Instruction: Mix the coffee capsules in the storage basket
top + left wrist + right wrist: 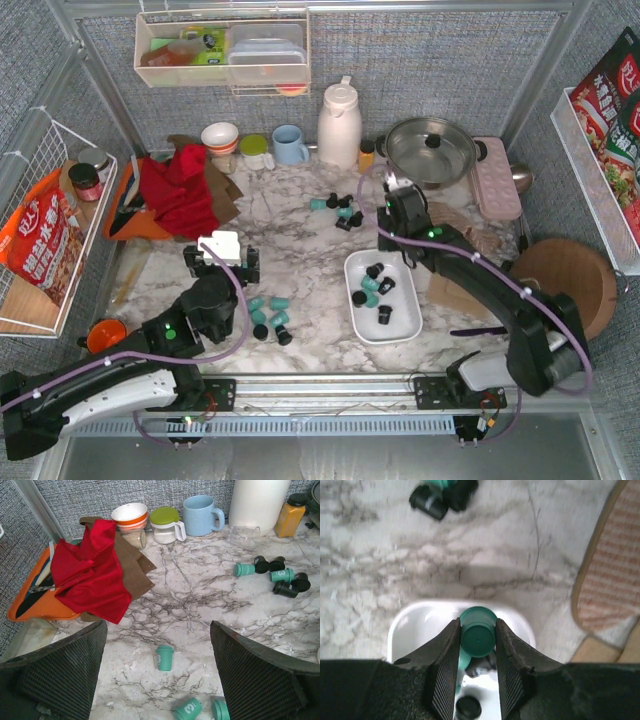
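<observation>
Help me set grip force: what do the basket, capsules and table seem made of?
The basket is probably plastic: glossy white, smooth rounded rim. The capsules look plastic too: dull sheen, crisp moulded rims. The table is marble or marble print: grey veins, slight sheen.

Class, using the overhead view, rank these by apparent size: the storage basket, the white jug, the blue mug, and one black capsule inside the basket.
1. storage basket
2. white jug
3. blue mug
4. black capsule, clearly smallest
</observation>
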Tool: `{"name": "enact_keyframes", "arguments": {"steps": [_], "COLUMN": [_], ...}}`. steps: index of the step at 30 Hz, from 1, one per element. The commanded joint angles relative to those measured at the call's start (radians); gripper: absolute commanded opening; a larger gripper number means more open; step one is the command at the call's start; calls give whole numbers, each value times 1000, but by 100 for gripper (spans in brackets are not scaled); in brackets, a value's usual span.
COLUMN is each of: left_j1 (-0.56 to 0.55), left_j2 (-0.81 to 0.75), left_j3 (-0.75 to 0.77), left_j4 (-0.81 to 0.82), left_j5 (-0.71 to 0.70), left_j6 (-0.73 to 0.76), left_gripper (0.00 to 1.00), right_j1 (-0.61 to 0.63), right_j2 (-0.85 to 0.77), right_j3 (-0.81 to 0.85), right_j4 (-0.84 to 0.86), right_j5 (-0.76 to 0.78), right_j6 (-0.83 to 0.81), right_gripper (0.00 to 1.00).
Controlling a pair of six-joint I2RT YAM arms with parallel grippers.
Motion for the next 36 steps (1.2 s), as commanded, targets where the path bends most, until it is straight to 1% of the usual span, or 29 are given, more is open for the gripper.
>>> {"name": "enact_keyframes", "arguments": {"steps": [1, 5, 8, 12, 17, 22, 26, 29, 30, 33, 36], "left_j1": [6, 16, 24, 28, 33, 36, 35, 36, 37, 36, 37], "left_j2": [-9, -22, -40, -54, -60, -59, -65, -73, -75, -81, -86], "left_j3": [13, 21, 19, 17, 17, 24, 26, 24, 25, 24, 20], "left_j4": [-8, -22, -22, -29, -32, -47, -52, -54, -55, -57, -52], "left_j5": [3, -16, -15, -14, -11, -17, -24, -25, -27, -33, -36], "left_j6": [-12, -16, -25, -37, -43, -45, -46, -46, -46, -46, -44], "left_gripper": [92, 92, 92, 92, 92, 92, 92, 92, 92, 92, 92], "right_j1": [29, 37, 37, 37, 38, 38, 34, 13, 4, -18, -45], "right_j2": [-124, -167, -142, -130, -121, -53, 42, 169, 214, 350, 474], "right_j3": [-138, -211, -212, -210, -146, -31, 31, 116, 156, 298, 439], "right_j4": [13, -2, -49, -69, -61, -12, 96, 135, 126, 24, -87], "right_j5": [1, -20, -25, -28, -9, -10, -32, -93, -127, -232, -294], "right_j6": [70, 91, 82, 72, 44, 10, -54, -154, -203, -384, -498], "right_gripper": [34, 42, 49, 58, 58, 56, 58, 60, 62, 67, 68]}}
